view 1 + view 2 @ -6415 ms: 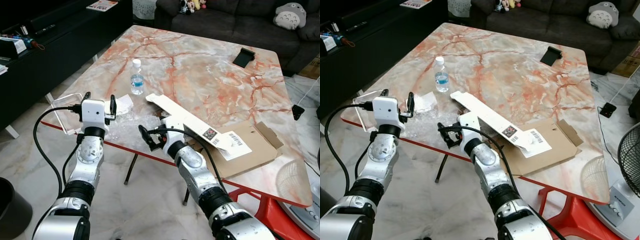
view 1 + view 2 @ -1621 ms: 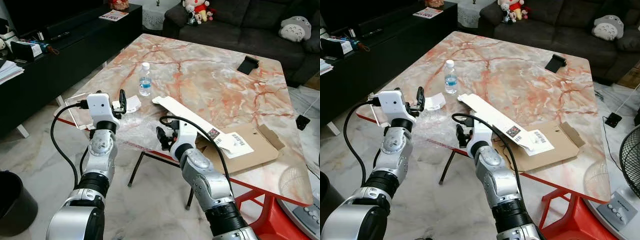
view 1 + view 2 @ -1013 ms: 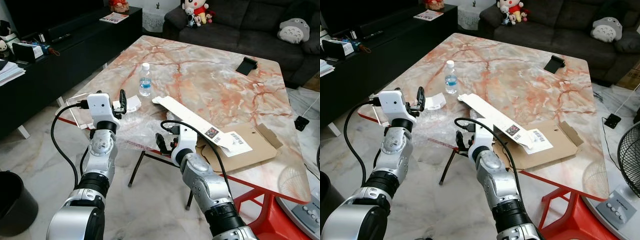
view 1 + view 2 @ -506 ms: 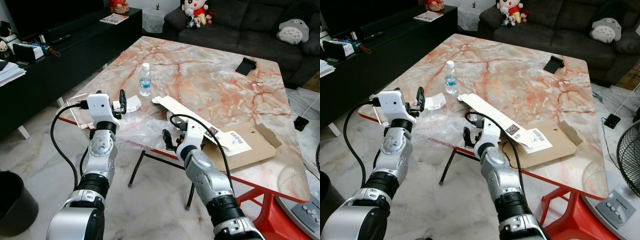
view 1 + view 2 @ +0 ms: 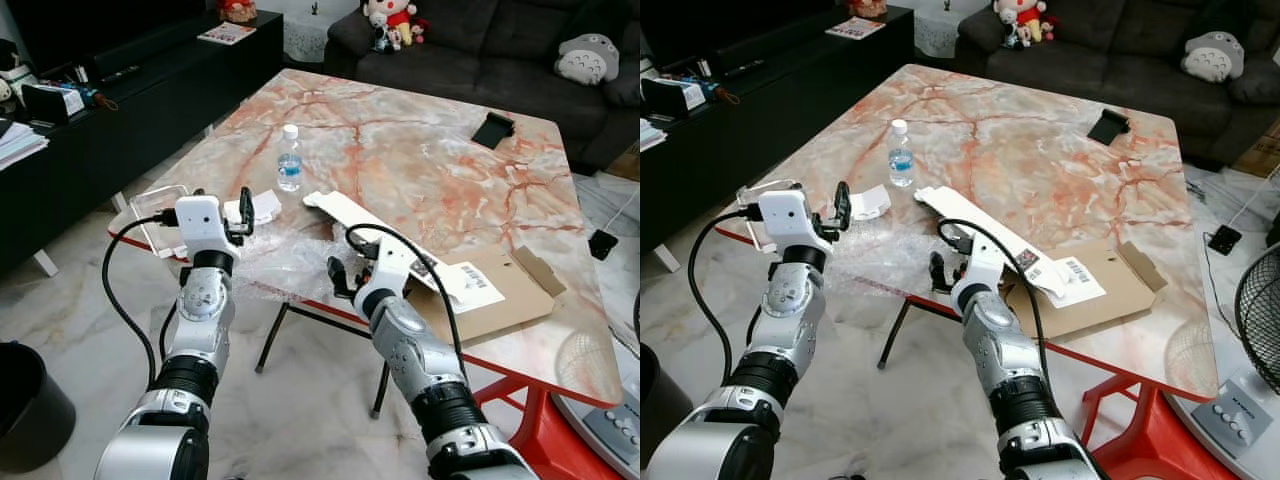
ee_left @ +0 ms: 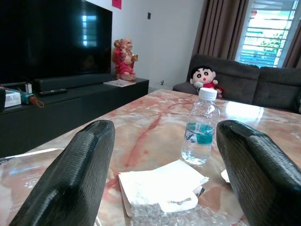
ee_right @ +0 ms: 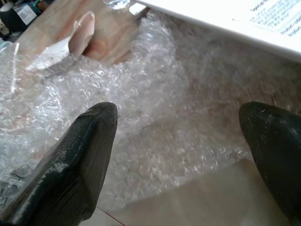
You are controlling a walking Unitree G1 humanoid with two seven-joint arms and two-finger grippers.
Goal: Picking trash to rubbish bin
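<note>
A sheet of clear bubble wrap (image 5: 290, 258) lies crumpled at the marble table's near edge. Just beyond it are a white crumpled paper (image 5: 260, 207) and a small water bottle (image 5: 289, 160). My right gripper (image 5: 350, 268) is open at the table edge, its fingers spread over the bubble wrap (image 7: 155, 94) with nothing between them. Left of the wrap, my left gripper (image 5: 225, 203) stands open and faces the paper (image 6: 160, 190) and the bottle (image 6: 201, 125).
A long white box (image 5: 390, 238) lies across a flattened cardboard box (image 5: 505, 295) to the right. A clear plastic tray (image 5: 155, 207) sits on the table's left corner. A black bin (image 5: 28, 400) stands on the floor at far left. A black phone (image 5: 495, 130) lies far back.
My right gripper has moved right and down to the bubble wrap. The left gripper has stayed at about the same height. Both stay open.
</note>
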